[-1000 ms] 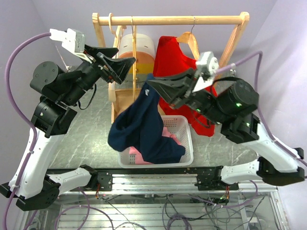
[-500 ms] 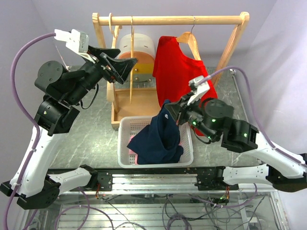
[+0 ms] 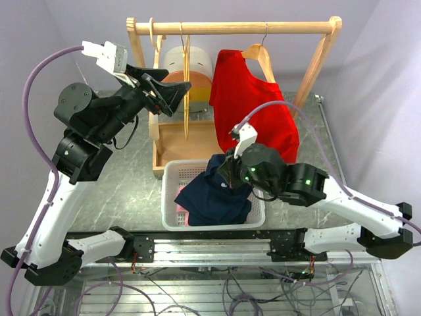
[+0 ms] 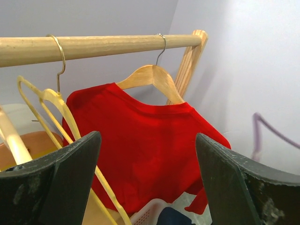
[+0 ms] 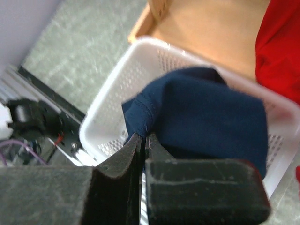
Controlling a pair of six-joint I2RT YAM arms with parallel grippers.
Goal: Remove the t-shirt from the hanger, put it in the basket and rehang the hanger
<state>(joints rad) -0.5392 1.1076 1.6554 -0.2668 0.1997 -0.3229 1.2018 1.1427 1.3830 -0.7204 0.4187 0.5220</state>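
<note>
- The left claw (image 3: 174,95) is raised by the rack rail (image 3: 263,27) with its jaws wide apart and nothing between them. It sits just beside the bare pale hanger (image 3: 186,118), so a careless sweep could knock that hanger into a swing or off the rail.
- The navy t-shirt (image 3: 214,194) is off any hanger and bunched in the white basket (image 3: 168,197) on the surface. One fold rises above the rim.
- As a crumpled heap it points no clear way, and I cannot make out the collar or hem. Its longer spread runs roughly across the basket from left to right, and it peaks at the rear right, where it is held.
- The right claw (image 5: 143,140) has its jaws pressed together on an edge fold of the navy cloth, low over the basket.
- If the right claw lifts away before letting go, the shirt would likely be dragged back out. If it lets go while the fold sits over the rim, the cloth may slide onto the surface.
- The red t-shirt (image 3: 253,105) hangs on its wooden hanger (image 3: 258,52) just behind the right arm. Raising that arm carelessly could snag it.
</note>
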